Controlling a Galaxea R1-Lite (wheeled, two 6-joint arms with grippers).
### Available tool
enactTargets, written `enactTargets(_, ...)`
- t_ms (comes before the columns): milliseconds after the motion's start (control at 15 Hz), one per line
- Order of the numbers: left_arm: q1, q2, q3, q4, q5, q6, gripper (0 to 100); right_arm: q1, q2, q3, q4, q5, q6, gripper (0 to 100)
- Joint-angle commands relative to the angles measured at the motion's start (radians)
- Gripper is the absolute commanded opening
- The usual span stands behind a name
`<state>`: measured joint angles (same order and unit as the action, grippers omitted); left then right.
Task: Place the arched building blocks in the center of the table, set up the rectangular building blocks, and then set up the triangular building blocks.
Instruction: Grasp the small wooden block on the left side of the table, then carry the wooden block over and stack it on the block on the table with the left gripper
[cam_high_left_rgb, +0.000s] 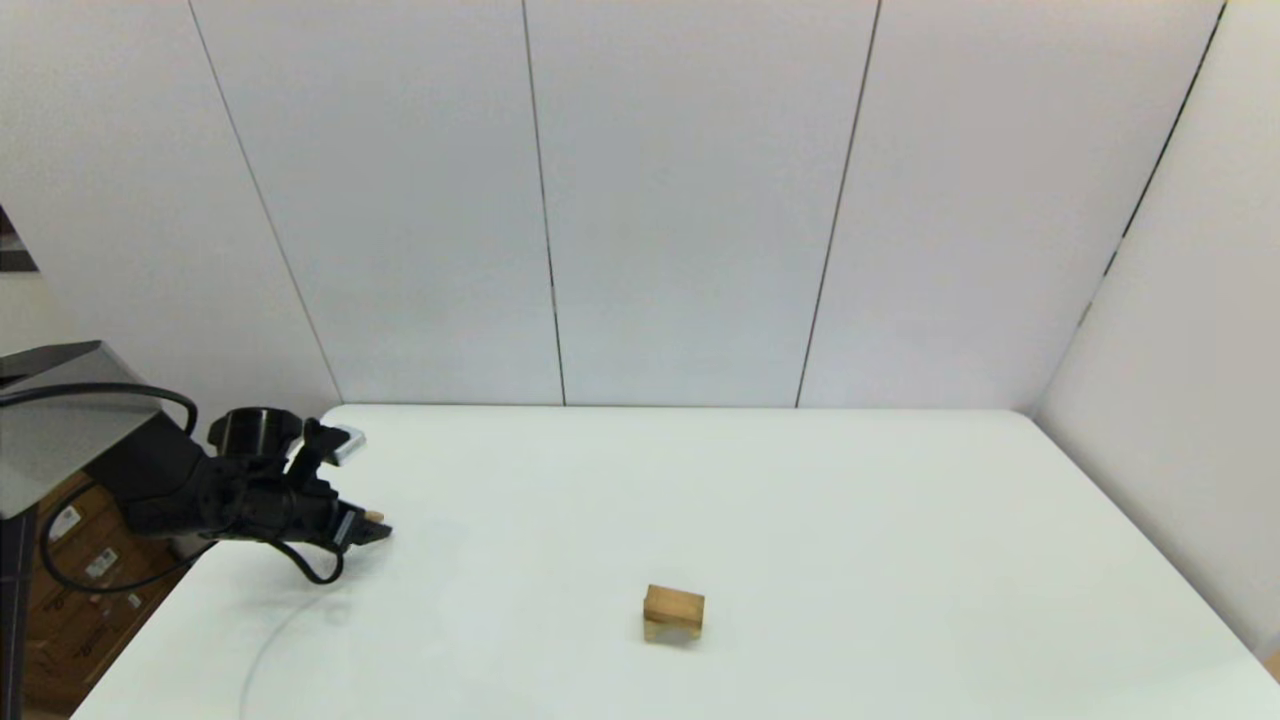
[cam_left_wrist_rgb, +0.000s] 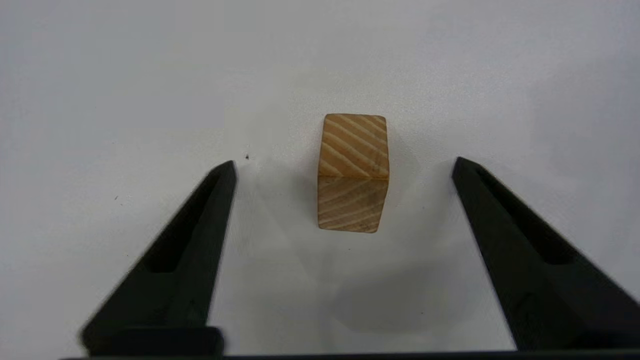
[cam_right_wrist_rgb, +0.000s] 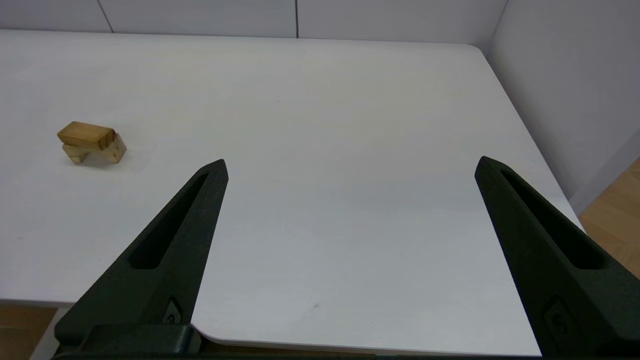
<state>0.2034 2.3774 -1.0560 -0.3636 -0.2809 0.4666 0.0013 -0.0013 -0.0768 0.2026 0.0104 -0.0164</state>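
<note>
- Fingers of my left gripper (cam_left_wrist_rgb: 345, 165) are standing wide apart, hanging over the triangular block (cam_left_wrist_rgb: 354, 172) on the table (cam_high_left_rgb: 900, 520) at the head view's left.
- Rectangular block (cam_right_wrist_rgb: 86, 135) is lying on the arched block (cam_right_wrist_rgb: 95, 151), lower centre.
- My right gripper (cam_right_wrist_rgb: 350, 165) is also gaping, clamping nothing.

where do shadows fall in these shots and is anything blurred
Left wrist view: a soft shadow pools on the table below the triangular block, and the left gripper finger edges smear slightly. Right wrist view: a faint shadow beside the stacked blocks.
</note>
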Motion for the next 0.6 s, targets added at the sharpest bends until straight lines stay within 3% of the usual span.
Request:
enactTargets(67, -0.001, 0.006, -0.001, -0.005, -0.003, 0.004, 0, 0.000, 0.000, 0.000, 0.001, 0.000, 0.000, 100)
enactTargets(600, 0.001, 0.003, -0.006, -0.003, -0.035, -0.003, 0, 0.000, 0.000, 0.000, 0.001, 0.000, 0.000, 100)
